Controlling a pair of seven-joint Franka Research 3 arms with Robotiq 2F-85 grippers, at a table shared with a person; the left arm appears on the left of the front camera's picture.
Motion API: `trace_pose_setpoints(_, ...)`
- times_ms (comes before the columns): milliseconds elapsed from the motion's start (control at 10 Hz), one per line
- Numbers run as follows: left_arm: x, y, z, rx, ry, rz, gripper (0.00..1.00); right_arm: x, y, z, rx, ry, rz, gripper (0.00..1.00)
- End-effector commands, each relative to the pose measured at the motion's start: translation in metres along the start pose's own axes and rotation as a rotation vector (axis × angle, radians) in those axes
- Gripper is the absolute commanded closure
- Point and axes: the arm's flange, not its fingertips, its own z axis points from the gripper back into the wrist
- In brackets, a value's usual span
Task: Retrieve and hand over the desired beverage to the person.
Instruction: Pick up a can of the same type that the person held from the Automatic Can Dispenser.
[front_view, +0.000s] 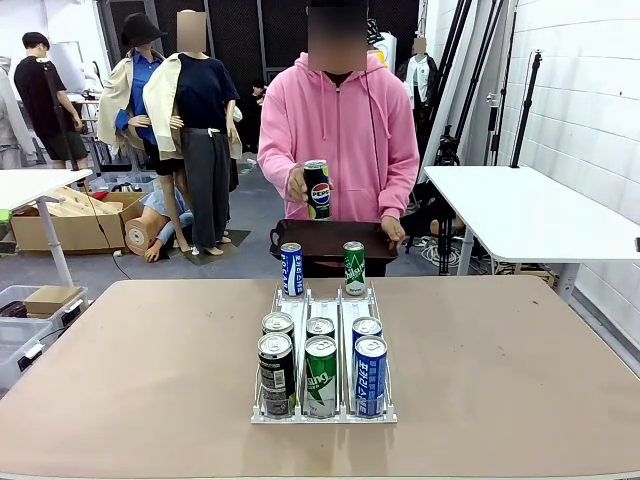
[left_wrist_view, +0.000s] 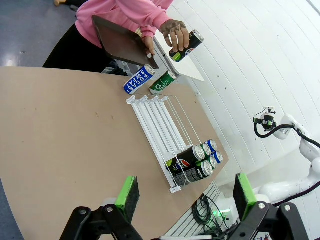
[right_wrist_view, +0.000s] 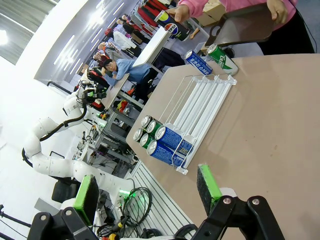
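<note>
The person (front_view: 340, 120) in a pink hoodie stands at the far side of the table. One hand holds up a black Pepsi can (front_view: 317, 189), the other a dark tray (front_view: 333, 240). A white can rack (front_view: 323, 300) lies mid-table, with a blue can (front_view: 291, 268) and a green can (front_view: 354, 267) at its far end. Black (front_view: 276, 372), green (front_view: 320, 375) and blue (front_view: 369, 375) cans stand two deep at its near end. My left gripper (left_wrist_view: 187, 192) hangs open above the table's near edge, well away from those near cans (left_wrist_view: 195, 162). My right gripper (right_wrist_view: 147, 190) is open too, well away from the near cans (right_wrist_view: 160, 140).
The brown table (front_view: 130, 370) has bare room on both sides of the rack. A white table (front_view: 530, 210) stands behind at the right. Cardboard boxes (front_view: 70, 215) sit on the floor at the left. The other arm (left_wrist_view: 295, 145) shows off the table's edge.
</note>
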Motion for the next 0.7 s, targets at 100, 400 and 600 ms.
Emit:
trace_pose_setpoints(100,-0.0002,-0.001,0.0008,-0.01,-0.011,0.002,0.0,-0.0017,-0.0008,-0.0015,0.018,-0.013,0.006,0.0)
trace_pose_setpoints(400,-0.0002,-0.001,0.0008,-0.01,-0.011,0.002,0.0,-0.0017,-0.0008,-0.0015,0.018,-0.013,0.006,0.0)
trace_pose_setpoints(600,-0.0002,-0.001,0.0008,-0.01,-0.011,0.002,0.0,-0.0017,-0.0008,-0.0015,0.018,-0.013,0.006,0.0)
